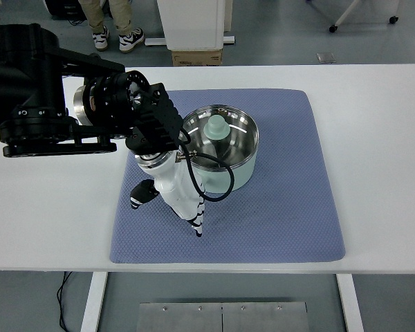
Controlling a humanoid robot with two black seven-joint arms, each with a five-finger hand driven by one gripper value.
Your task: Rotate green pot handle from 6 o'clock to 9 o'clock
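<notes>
While the green pot point(225, 149) sits on the blue-grey mat point(290, 200), somewhat toward the mat's far edge and left of its middle, we see its pale green outer wall below a shiny steel rim. On top of the pot lies a lid with a pale green knob point(216, 126). We cannot make out the pot's handle; the wrist of the arm covers the pot's left side, so we cannot tell which way the handle points.

Just beside the pot's left and near wall we find the left hand point(171, 194), white with black-tipped fingers point(196, 220). Its fingers are stretched out and point toward the mat's near edge, the thumb held apart to the left, and they hold nothing. A black cable point(218, 181) loops from the wrist across the pot's near-left wall. The black left arm point(48, 97) comes in from the left, over the left part of the white table point(380, 124).

The mat lies in the middle of the table and covers much of its depth. Beyond the far edge, on the grey floor, we see a cardboard box point(196, 57) under a white cabinet point(192, 24), and a person's shoes point(117, 39) near the far left corner. We can read no brand, label or writing anywhere.
</notes>
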